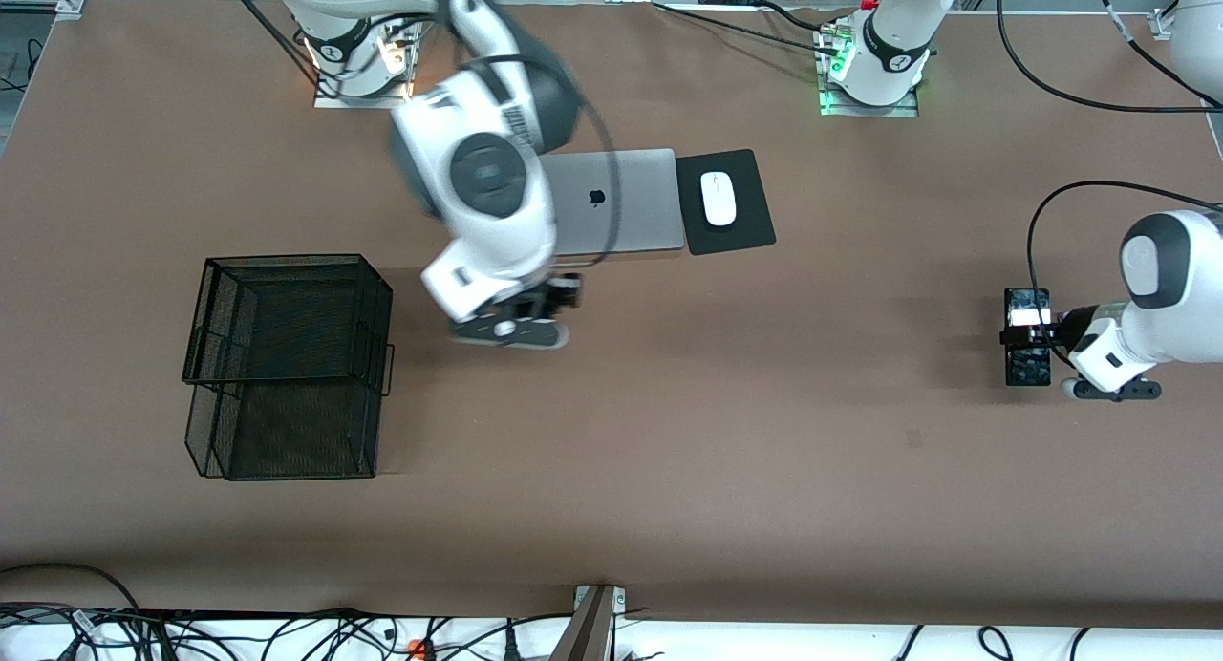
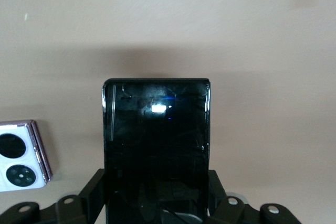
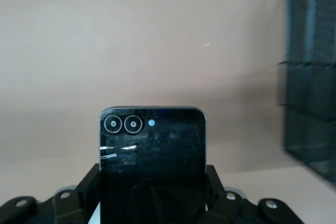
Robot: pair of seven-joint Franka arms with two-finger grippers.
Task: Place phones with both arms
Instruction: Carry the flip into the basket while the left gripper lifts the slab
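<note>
Phones above brown table

A silver laptop lies closed near the arms' bases; just beside it a white mouse rests on a black mouse pad. A black wire-mesh basket stands toward the right arm's end of the brown table.
</note>
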